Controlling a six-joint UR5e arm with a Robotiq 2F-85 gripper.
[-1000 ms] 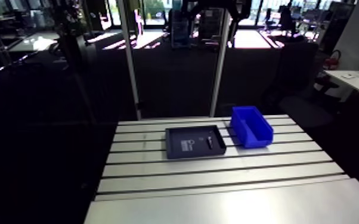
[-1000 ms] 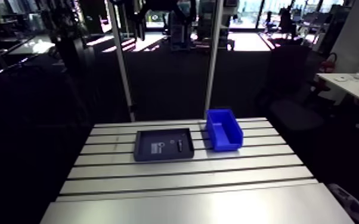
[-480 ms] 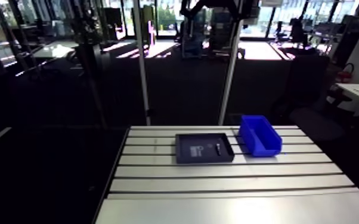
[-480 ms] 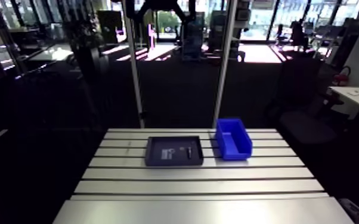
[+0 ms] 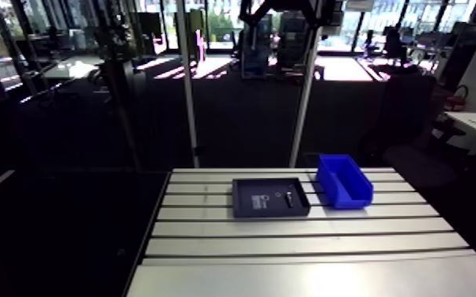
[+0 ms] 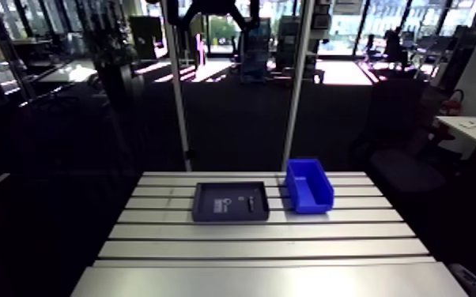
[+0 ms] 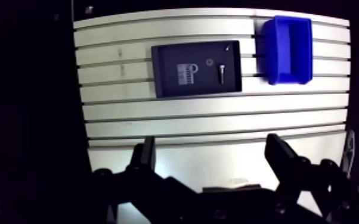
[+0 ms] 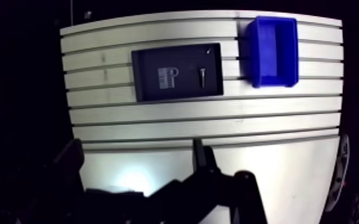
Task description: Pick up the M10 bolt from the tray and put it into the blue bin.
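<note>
My tool [image 7: 212,159] hangs released over the near part of the desk [image 7: 217,122], well apart from the work. The M10 bolt [image 7: 222,72] lies in the dark tray [image 7: 170,56], near a small ring [image 7: 208,62] and a white label [image 7: 186,74]. The blue bin [image 7: 286,47] stands just beside the tray.

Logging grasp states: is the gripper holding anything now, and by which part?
Nothing is held. The gripper is open and empty; the M10 bolt lies in the tray, untouched.
</note>
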